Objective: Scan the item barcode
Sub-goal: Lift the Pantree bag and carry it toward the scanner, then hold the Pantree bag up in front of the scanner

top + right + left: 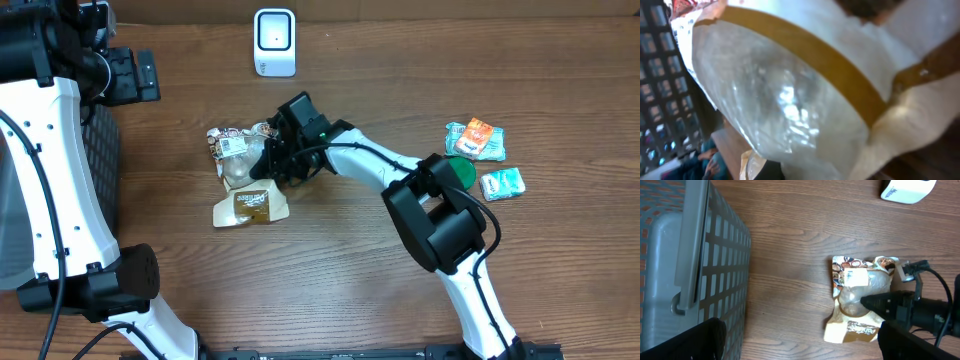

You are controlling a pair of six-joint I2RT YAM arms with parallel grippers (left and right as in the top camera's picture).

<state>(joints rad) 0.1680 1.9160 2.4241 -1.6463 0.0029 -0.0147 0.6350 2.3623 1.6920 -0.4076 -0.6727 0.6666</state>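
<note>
Snack bag [240, 178] lying flat mid-table, six o'clock of the scanner [274, 42]. Clamping its three o'clock edge with the right gripper [272, 162], probably for lifting. Hanging wide apart at ten o'clock, left gripper [128, 76]. Showing white label [858, 276] face up.

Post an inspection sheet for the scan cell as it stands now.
Surface: wooden table, no spills seen.
Job's things: snack bag on the table left of centre; white scanner at the far edge, apart from it.
Clutter: small packets and a green round item on the right.
Grippers: right gripper shut on the snack bag; left gripper open, holding nothing.
Cables: black cable along the right arm.
Surroundings: grey mesh basket at the left.
</note>
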